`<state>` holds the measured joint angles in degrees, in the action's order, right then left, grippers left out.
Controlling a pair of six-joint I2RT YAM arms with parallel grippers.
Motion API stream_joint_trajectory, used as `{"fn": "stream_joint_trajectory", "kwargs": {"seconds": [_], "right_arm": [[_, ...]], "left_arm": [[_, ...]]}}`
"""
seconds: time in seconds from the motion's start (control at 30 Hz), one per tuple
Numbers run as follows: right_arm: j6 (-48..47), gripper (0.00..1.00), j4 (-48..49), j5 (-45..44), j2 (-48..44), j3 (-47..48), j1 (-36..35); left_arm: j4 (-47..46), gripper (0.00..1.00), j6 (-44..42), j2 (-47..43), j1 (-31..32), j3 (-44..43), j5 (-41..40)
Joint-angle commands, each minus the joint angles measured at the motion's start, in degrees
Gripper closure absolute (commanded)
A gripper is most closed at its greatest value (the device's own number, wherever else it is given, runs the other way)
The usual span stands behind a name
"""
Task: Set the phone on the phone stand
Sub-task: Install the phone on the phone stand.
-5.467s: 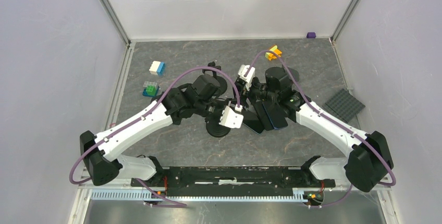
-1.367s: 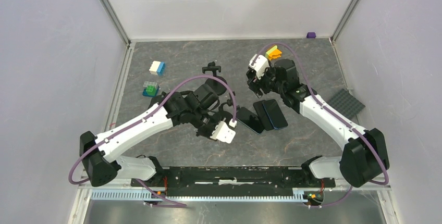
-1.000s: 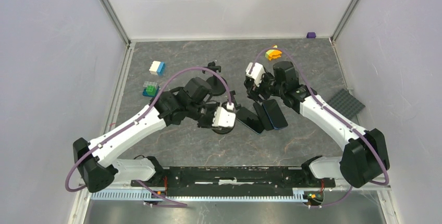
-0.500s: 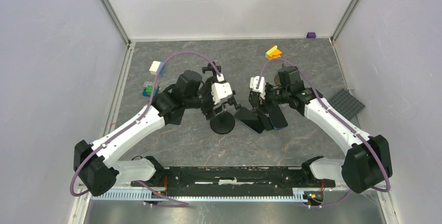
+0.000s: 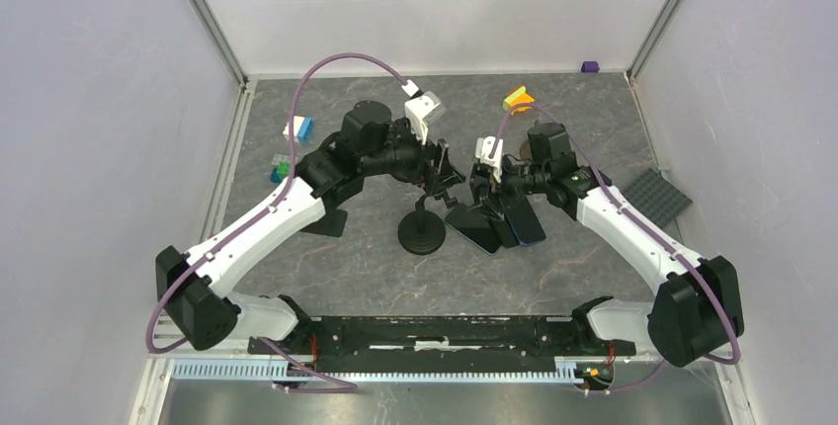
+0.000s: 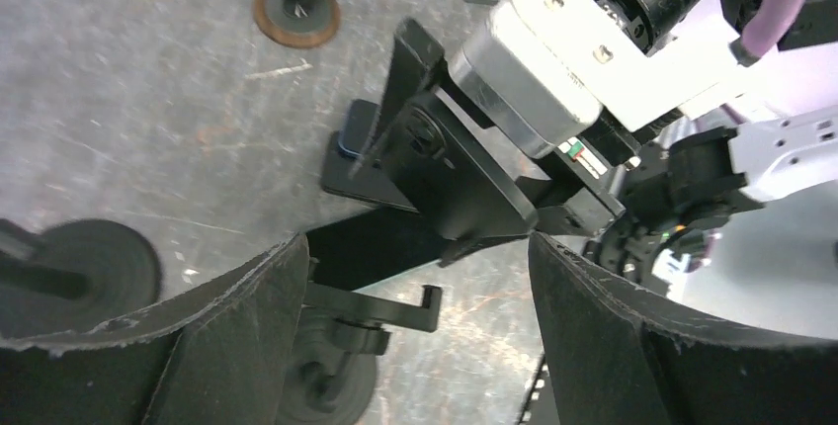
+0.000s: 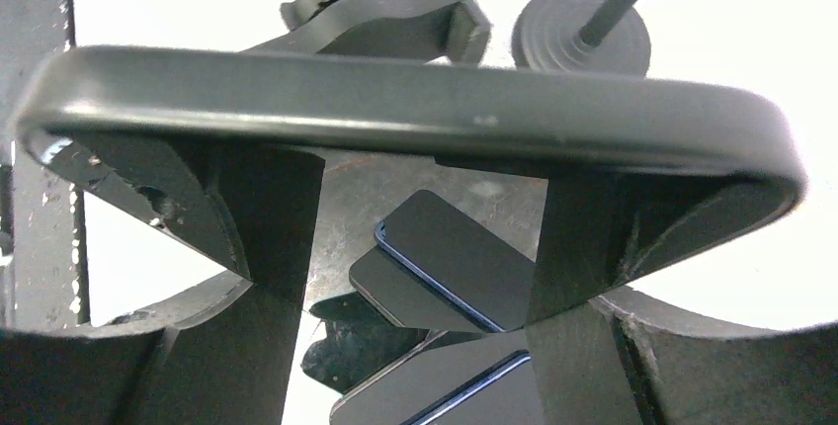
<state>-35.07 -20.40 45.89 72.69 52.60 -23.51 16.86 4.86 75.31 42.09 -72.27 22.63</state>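
1. Showing the left arm swung, within the last second and a half, from a low pose near the front of the table (image 5: 376, 282) to a high reach over its middle, with the left gripper (image 5: 440, 170) now at the head of the phone stand (image 5: 423, 234).
2. Showing the right arm shifted only slightly over the same interval, held above the cluster of phones, with the right gripper (image 5: 481, 186) now just right of the stand's stem and near the left gripper.
3. Locating the stand upright on its round base, its cradle (image 6: 380, 301) unloaded and framed in the gap between the left fingers (image 6: 198, 346); fingers spread wide with nothing pinched, contact with the cradle not decidable.
4. Locating the phone (image 7: 415, 99) at the right fingertips, its rounded rim lying across both right fingers (image 7: 148, 366) in the right wrist view; fingers spread, but clamped on the phone.
5. Marking the spare phones (image 5: 521, 219) lying flat on the table, just right of the stand's base.
6. Reading the change as the end of the approach: both grippers converged on stand and phone, the phone not yet on the cradle, and setting the already gripped and raised phone on the cradle judged to be the remaining work.
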Motion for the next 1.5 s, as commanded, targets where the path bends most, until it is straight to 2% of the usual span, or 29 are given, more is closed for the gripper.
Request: {"fn": "stream_joint_trajectory", "kwargs": {"seconds": [0.0,0.33,0.5,0.67,0.87,1.07,1.2,1.47], "right_arm": [[7.75,1.0,7.57,-2.67,-0.77,0.91,-0.05],[10.46,1.0,9.39,-5.18,-0.55,0.14,-0.96],[10.46,1.0,9.46,-5.52,-0.79,-0.24,-1.87],[10.55,1.0,9.69,-6.46,-0.97,-0.92,-2.58],[11.4,0.99,10.24,-8.45,-1.29,-1.27,-2.77],[12.13,0.99,10.65,-10.87,-1.97,-0.77,-2.77],[11.89,0.99,10.39,-11.47,-2.8,-0.24,-2.77],[11.78,0.99,9.93,-13.06,-3.35,0.68,-2.9]], "left_arm": [[-3.21,0.15,13.79,1.45,0.48,-0.84,2.76],[-4.73,0.15,17.55,5.38,0.63,-2.91,3.92],[-4.95,0.17,19.04,7.58,0.58,-4.18,2.0],[-4.67,0.26,20.91,9.4,0.63,-5.25,-0.38],[-2.6,0.47,19.74,9.27,0.67,-4.66,-5.0],[-1.26,0.6,18.35,9.01,0.65,-4.11,-8.23],[-0.36,0.6,18.09,10.11,0.72,-4.62,-9.6],[0.1,0.47,20.24,13.25,0.89,-6.38,-9.69]]}}
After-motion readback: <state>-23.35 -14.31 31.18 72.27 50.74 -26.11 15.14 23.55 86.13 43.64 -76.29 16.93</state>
